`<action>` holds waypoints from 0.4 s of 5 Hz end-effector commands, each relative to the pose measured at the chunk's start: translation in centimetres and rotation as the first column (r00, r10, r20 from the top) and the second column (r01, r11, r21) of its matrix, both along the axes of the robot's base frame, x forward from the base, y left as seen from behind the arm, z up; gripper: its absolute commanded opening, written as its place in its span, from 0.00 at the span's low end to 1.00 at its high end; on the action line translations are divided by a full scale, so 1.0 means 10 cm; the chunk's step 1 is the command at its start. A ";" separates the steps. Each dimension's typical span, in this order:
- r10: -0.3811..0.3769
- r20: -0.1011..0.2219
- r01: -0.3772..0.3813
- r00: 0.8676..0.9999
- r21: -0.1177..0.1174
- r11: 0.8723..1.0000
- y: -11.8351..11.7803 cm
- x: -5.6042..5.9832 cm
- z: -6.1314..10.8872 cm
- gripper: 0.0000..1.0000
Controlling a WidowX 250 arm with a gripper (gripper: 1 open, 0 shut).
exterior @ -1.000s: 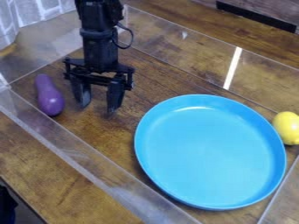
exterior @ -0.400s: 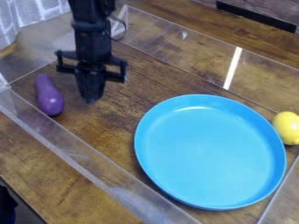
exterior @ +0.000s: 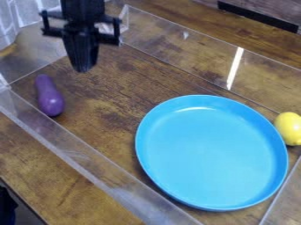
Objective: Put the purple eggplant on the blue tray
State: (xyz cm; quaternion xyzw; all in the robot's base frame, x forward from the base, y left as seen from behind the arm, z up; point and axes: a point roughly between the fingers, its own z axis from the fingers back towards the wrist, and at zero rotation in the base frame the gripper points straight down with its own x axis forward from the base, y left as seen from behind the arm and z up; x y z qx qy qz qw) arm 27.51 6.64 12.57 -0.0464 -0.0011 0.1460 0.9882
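Note:
The purple eggplant [exterior: 48, 95] lies on the wooden table at the left, its fat end toward me. My gripper [exterior: 84, 63] hangs above and just behind it, pointing down, its fingers shut together with nothing between them. The blue tray [exterior: 212, 151] sits at the right of the table with nothing on it, well apart from both the eggplant and the gripper.
A yellow lemon-like fruit [exterior: 289, 128] rests against the tray's right rim. A clear plastic barrier [exterior: 70, 158] runs along the table's near-left edge. Bare wood [exterior: 129, 97] lies between the eggplant and the tray.
The gripper shut its fingers on nothing, then rose and drifted left and back. The eggplant, tray and yellow fruit stayed where they were.

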 end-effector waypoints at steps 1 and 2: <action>0.036 0.079 -0.037 0.996 0.005 0.999 0.08 0.01 0.19 0.00; 0.036 0.079 -0.037 0.996 0.005 0.999 0.11 0.03 0.08 1.00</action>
